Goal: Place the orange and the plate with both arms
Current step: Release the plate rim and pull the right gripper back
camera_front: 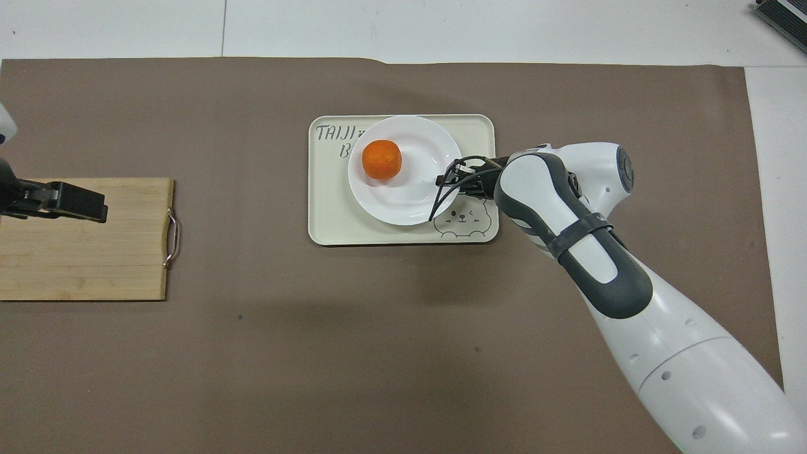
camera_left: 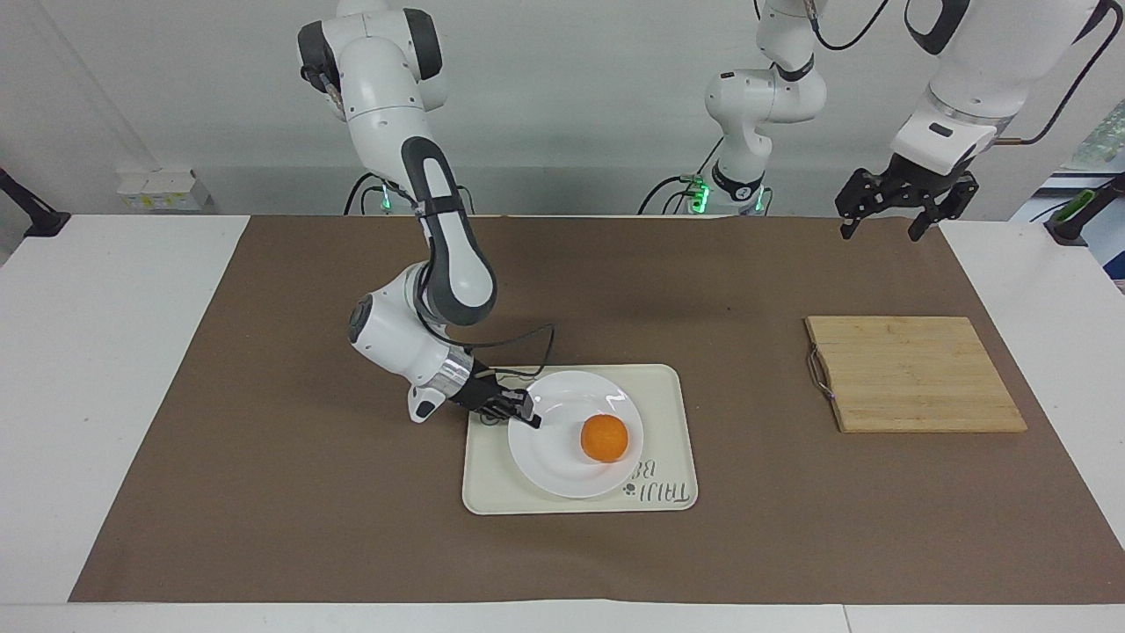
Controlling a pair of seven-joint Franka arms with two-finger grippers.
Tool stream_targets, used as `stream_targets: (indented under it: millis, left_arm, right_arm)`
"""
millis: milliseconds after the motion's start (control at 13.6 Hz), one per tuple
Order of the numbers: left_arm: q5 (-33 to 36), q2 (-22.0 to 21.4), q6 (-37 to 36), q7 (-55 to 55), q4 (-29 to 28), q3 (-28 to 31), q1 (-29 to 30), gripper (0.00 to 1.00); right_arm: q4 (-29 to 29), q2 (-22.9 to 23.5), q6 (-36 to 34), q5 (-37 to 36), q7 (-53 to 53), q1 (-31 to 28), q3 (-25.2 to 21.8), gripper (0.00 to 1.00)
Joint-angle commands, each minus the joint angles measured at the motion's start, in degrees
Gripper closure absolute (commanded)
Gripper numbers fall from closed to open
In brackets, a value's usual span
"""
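The white plate (camera_left: 562, 462) (camera_front: 403, 203) lies flat on the cream tray (camera_left: 670, 413) (camera_front: 328, 217), covering part of its lettering. The orange (camera_left: 605, 438) (camera_front: 381, 159) rests in the plate, on the side away from the right arm. My right gripper (camera_left: 529, 417) (camera_front: 444, 181) sits low at the plate's rim, on the side toward the right arm's end of the table. It is opening to let go of the rim. My left gripper (camera_left: 879, 230) (camera_front: 94, 208) hangs open and empty, high over the wooden cutting board.
A wooden cutting board (camera_left: 914, 374) (camera_front: 82, 265) with a metal handle lies toward the left arm's end of the table. A brown mat (camera_left: 308, 492) covers the table under everything. A bear drawing marks the tray's corner beside the right gripper.
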Motion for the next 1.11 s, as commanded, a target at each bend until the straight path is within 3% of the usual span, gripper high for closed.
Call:
stream_targets:
  millis: [0,221,443,811,1033]
  left_arm:
    - [-0.2,0.1,-0.1,0.0,0.7,-0.1,0.5,0.00]
    - [-0.2,0.1,-0.1,0.0,0.7,-0.1,0.5,0.00]
    - [-0.2,0.1,0.2,0.0,0.7,-0.1,0.6,0.00]
    - [-0.2,0.1,0.3,-0.1,0.7,-0.1,0.6,0.00]
    - [-0.2,0.1,0.3,-0.2,0.7,0.0,0.6,0.00]
  right_arm:
    - [0.5,-2.4,0.1,-2.6,1.9,-0.6,0.1,0.00]
    - [0.1,-5.9,-1.3,-7.0,1.9,-2.2,0.0,0.00]
    - [0.7,-9.3,-4.7,-17.9,5.4,-4.3,-0.5,0.00]
    - [5.4,-14.1,-17.8,-36.3,8.5,-9.5,-1.0,0.00]
    - [10.2,-16.2,-28.5,-51.6,8.3,-10.7,-0.9,0.00]
